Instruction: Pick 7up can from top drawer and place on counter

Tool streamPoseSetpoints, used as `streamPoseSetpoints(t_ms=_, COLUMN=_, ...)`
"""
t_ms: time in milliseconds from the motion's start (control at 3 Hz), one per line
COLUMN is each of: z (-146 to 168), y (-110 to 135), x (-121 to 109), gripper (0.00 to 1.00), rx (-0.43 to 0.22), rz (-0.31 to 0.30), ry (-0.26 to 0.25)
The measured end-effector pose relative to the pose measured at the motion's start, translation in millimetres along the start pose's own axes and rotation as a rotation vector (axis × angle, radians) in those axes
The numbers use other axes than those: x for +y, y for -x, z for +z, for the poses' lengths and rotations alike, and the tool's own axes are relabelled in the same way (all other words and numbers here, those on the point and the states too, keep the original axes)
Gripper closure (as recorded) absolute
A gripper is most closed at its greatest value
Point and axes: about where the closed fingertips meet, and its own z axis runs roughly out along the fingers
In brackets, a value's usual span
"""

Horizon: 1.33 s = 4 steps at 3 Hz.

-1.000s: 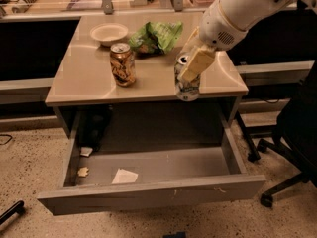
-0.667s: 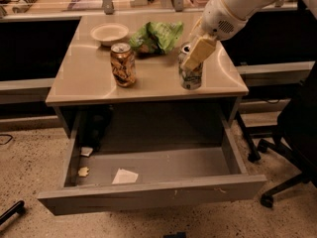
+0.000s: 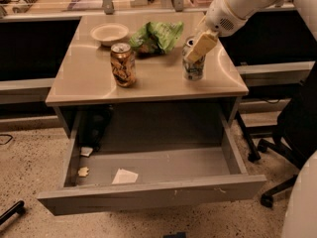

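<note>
The 7up can [image 3: 192, 69] is held upright just above the counter [image 3: 158, 81], near its right edge and nearer the front corner than the back. It is well clear of the open top drawer [image 3: 148, 195] below.

From the left:
- A pale bowl [image 3: 109, 33] sits toward the back-left corner.
- A brown-gold can [image 3: 123, 64] stands left of centre.
- A green bag [image 3: 157, 36] lies at the back edge.
- The 7up can comes next, with the gripper [image 3: 194, 44] on it.

The gripper reaches in from beyond the right edge and sits over the can's top. It appears clamped on the upper wall, though only the near finger [image 3: 201, 47] shows. The can's long axis is vertical and lies directly beneath the gripper, so a slight lowering, release and a straight lift would seem to suffice.

Compared with a second ago, the can has moved from above the front-right edge inward over the surface. Nothing else has shifted.
</note>
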Motion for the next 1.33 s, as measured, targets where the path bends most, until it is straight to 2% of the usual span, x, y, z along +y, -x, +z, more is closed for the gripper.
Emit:
streamPoseSetpoints(t_ms=333, z=11, y=-9, x=-11, gripper=1.0, rx=-0.018, rz=0.025, ry=-0.006)
streamPoseSetpoints(t_ms=1000, z=32, y=-27, x=-18, gripper=1.0, rx=-0.018, rz=0.066, ry=0.021)
streamPoseSetpoints(t_ms=1333, z=32, y=-27, x=-18, gripper=0.82, rx=-0.018, rz=0.066, ry=0.021)
